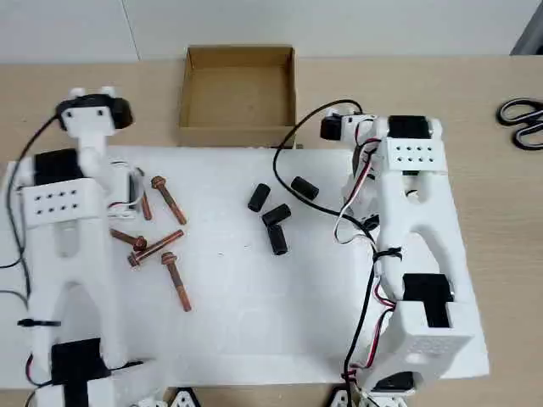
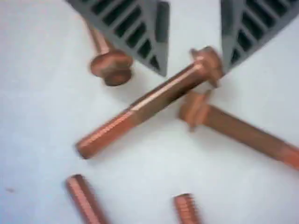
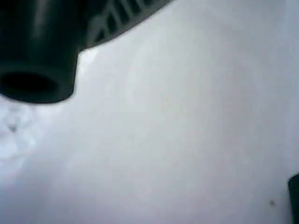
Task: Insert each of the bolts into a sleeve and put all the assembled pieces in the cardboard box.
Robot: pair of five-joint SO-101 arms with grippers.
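Note:
Several copper bolts [image 1: 168,199] lie loose on the left part of the white foam mat [image 1: 237,314]. My left gripper [image 2: 194,42] stands open just above them, and the head of one bolt [image 2: 154,100] lies between its dark ribbed fingers [image 2: 135,28]. In the high view this gripper [image 1: 127,192] sits at the left edge of the bolt cluster. Several black sleeves [image 1: 276,214] lie at mid-mat. My right gripper holds a black sleeve [image 3: 37,70] against its ribbed finger [image 3: 121,18], just above the foam. The right arm [image 1: 407,212] hides that gripper from above.
The open cardboard box [image 1: 239,93] stands behind the mat at centre back. Scissors [image 1: 522,123] lie on the wooden table at the far right. Black cables [image 1: 314,203] trail across the mat near the sleeves. Another sleeve [image 3: 294,196] shows at the edge of the right wrist view.

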